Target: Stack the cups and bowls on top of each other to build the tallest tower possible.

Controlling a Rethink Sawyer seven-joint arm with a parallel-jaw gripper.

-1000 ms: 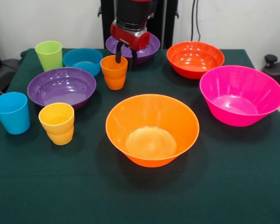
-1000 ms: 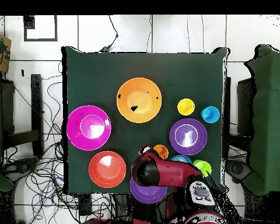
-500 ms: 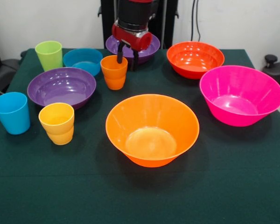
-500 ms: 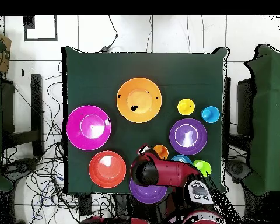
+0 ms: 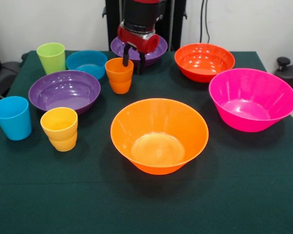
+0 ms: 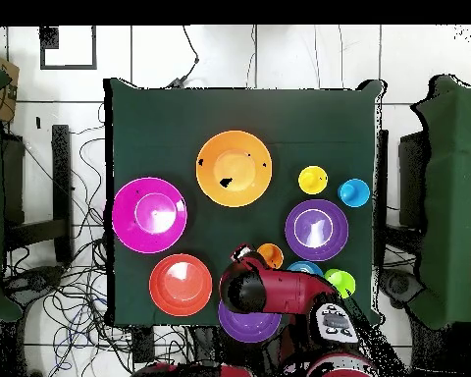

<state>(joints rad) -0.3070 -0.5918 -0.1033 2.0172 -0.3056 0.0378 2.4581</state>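
Presently the parted black gripper (image 5: pixel 133 59) hangs at the rim of the small glossy orange plastic cup (image 5: pixel 119 75), which looks light, rigid and slippery and is probably best pinched across its thin rim.

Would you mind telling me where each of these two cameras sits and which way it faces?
Front view: across the table, facing the robot; the arm and gripper come down beside the orange cup.
Overhead view: above the table, looking straight down; the red arm enters from the bottom.
Shared: the wide orange bowl and the other cups and bowls.
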